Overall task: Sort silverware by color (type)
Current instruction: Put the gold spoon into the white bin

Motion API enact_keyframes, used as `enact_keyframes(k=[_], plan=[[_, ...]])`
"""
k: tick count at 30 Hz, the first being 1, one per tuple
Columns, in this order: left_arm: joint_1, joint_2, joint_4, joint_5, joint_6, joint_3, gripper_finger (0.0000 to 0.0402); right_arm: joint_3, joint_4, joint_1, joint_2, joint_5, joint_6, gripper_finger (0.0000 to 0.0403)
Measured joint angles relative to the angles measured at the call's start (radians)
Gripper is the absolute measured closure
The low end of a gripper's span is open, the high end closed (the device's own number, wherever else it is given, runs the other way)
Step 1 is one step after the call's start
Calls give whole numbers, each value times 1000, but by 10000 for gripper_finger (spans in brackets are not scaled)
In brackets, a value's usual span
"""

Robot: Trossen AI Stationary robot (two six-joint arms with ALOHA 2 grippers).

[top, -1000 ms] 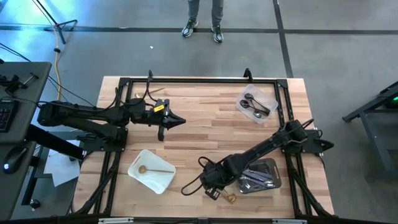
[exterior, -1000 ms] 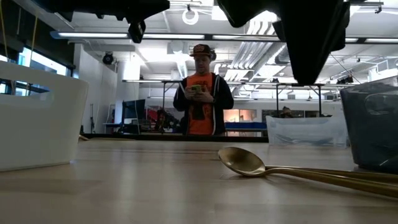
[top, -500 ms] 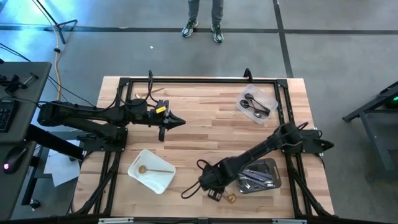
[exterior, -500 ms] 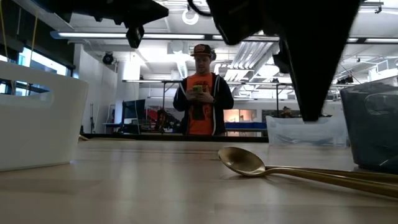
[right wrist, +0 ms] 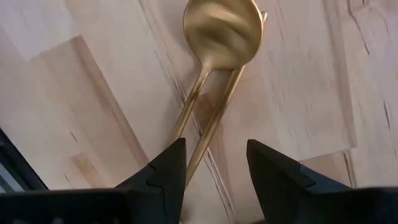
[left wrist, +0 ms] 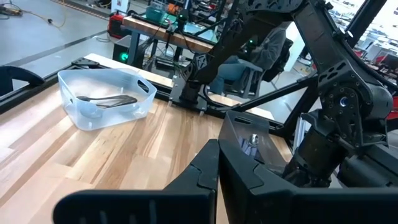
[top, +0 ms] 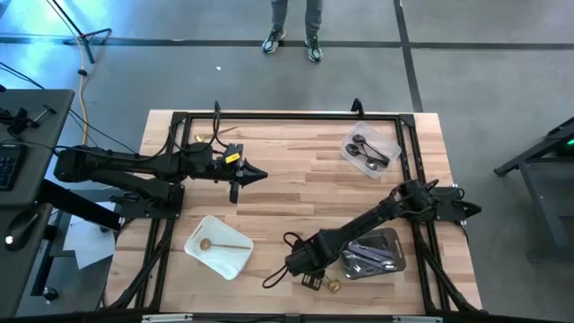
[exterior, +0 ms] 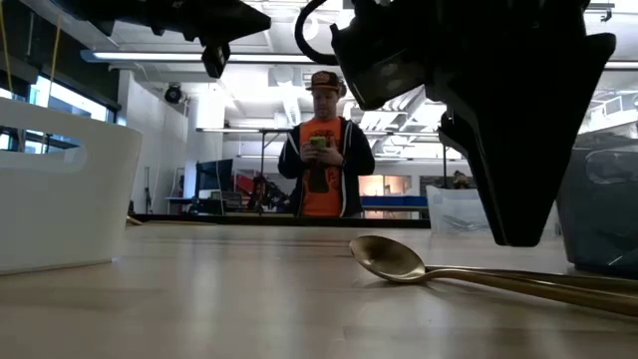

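The right gripper (top: 308, 276) is held spread just above a gold spoon (right wrist: 217, 37) lying on the table (top: 296, 170) at about 6 o'clock. One handle is framed between the fingers (right wrist: 163, 171). The left gripper (top: 235, 177), pressed together, is parked at 10 o'clock.

Wooden tabletop (top: 296, 170), light butcher-block planks, edged by a black frame (top: 287, 115). White tray (top: 218, 247) near the left front corner. Clear tray (top: 370, 152) near the right rear corner. Dark tray (top: 374, 253) near the right front corner. Grey floor (top: 179, 72) beyond the tabletop. Person (exterior: 323, 145) in an orange shirt and cap stands past the far edge, hands raised at chest height.
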Motion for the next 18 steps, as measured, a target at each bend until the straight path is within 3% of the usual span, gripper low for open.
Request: enact_keyframes(k=[12, 18], plan=[[14, 0, 1, -12, 0, 0, 401, 0, 12, 6, 35, 1, -43, 249], [27, 0, 2, -12, 0, 0, 401, 3, 3, 7, 56, 5, 43, 249]])
